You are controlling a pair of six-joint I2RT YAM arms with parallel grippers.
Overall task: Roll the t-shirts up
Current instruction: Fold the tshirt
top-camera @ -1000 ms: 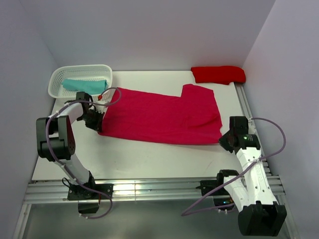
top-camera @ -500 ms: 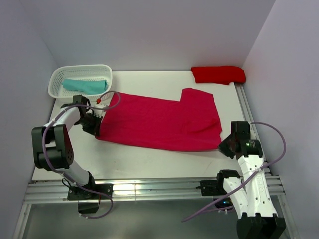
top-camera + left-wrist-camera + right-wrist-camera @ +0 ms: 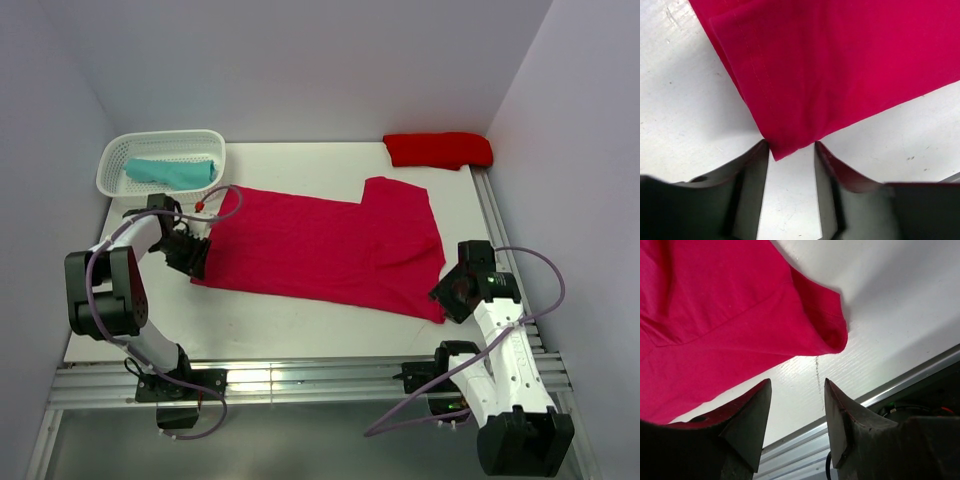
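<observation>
Fingers: I see left gripper (image 3: 791,150) spread, crimson t-shirt (image 3: 840,65) corner between tips, unpinched | right gripper (image 3: 797,385) spread, just short of its hem

Plain crimson tee (image 3: 330,245); scarlet tee (image 3: 438,150); teal tee (image 3: 170,172); white lattice basket (image 3: 112,168); white table (image 3: 300,320).

White table (image 3: 300,325) between pale lavender walls (image 3: 300,60).
</observation>
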